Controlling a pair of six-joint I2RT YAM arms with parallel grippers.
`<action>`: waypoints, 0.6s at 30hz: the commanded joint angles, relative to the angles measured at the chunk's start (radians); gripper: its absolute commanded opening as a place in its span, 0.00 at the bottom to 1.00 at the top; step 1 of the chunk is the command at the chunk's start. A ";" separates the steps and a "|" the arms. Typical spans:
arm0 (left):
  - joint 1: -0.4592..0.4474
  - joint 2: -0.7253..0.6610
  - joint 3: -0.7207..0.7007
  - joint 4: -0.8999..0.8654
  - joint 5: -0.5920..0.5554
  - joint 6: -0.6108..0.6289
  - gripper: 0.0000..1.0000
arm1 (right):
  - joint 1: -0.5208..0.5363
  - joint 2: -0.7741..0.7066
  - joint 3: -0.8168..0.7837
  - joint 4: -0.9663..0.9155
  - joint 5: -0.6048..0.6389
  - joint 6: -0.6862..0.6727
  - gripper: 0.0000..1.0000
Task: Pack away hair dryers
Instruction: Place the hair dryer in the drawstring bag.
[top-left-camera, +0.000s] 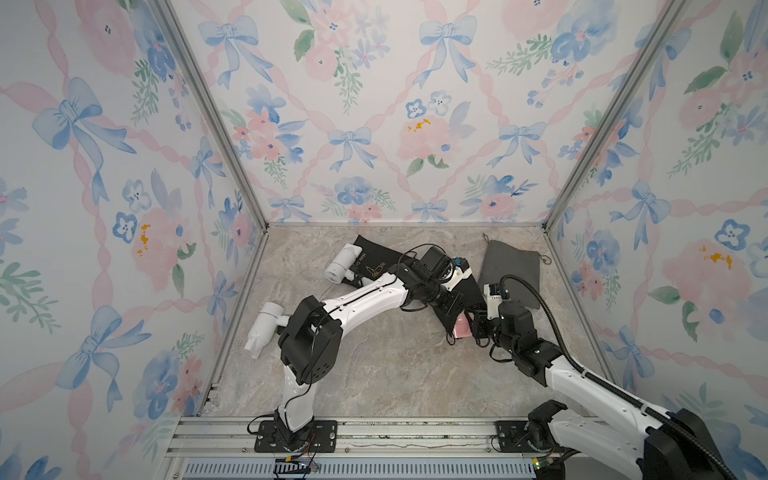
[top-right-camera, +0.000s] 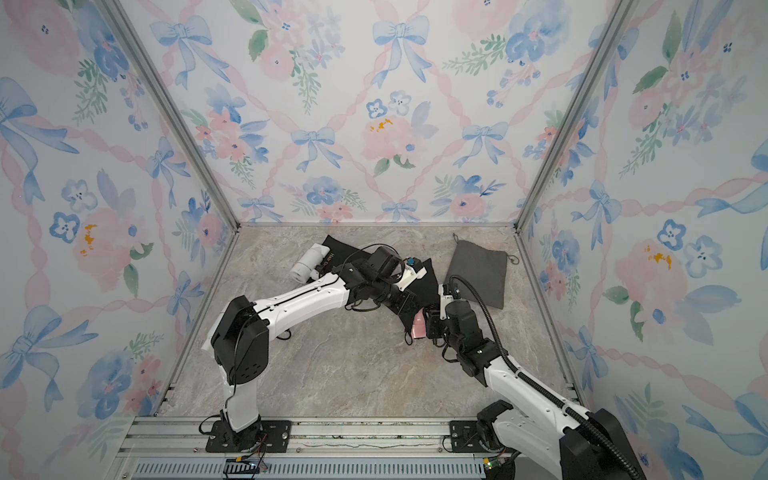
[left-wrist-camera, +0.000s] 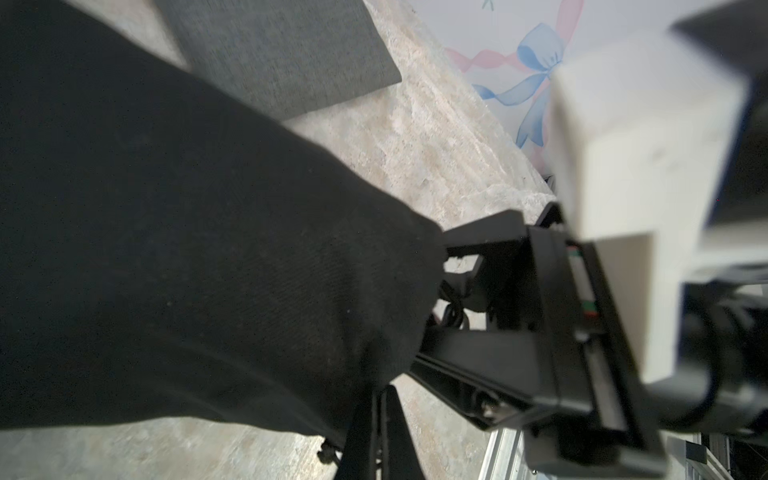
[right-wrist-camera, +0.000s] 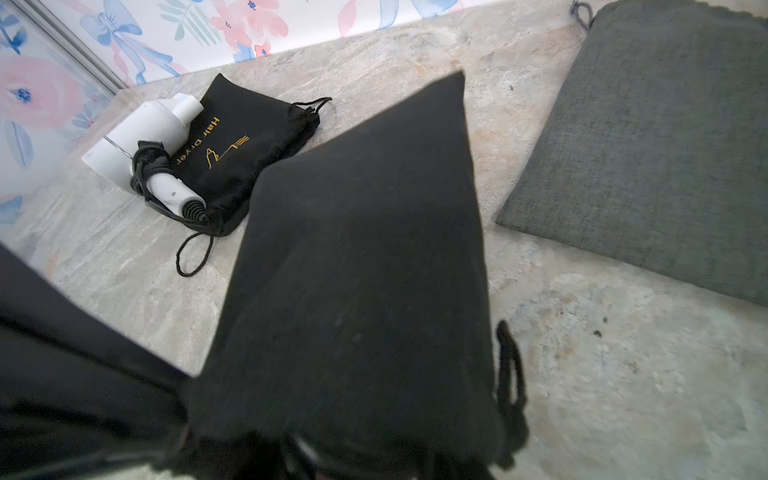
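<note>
Top views, left gripper (top-left-camera: 455, 307): I see it low at mid-table, over the plain black pouch (top-right-camera: 430, 276); its jaws are hidden under the wrist.
Top views, pink dryer (top-right-camera: 419, 328): its end shows at that pouch's mouth, just beside my right gripper (top-right-camera: 431, 326).
Top views, white dryers: the first white dryer (top-left-camera: 344, 262) lies on the lettered black pouch (top-left-camera: 374, 253) at the back; the second white dryer (top-left-camera: 264, 328) lies by the left wall.
Top views, grey pouch (top-left-camera: 512, 270): flat, back right.
Left wrist, jaws: my left fingers (left-wrist-camera: 359, 432) are pressed together, pinching the plain pouch's edge. The right jaws stand part-spread at its mouth; I cannot tell whether they grip.
Right wrist, plain pouch: tented up, hiding my right jaws.
</note>
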 joint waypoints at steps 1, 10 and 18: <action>-0.004 -0.034 -0.038 0.015 -0.007 0.019 0.00 | -0.044 0.034 0.064 0.036 -0.073 0.087 0.32; -0.005 -0.017 -0.042 0.022 -0.004 0.010 0.00 | -0.104 0.133 0.039 0.192 -0.114 0.260 0.32; 0.006 -0.016 -0.038 0.024 0.001 0.006 0.00 | -0.129 0.238 0.023 0.366 -0.060 0.411 0.32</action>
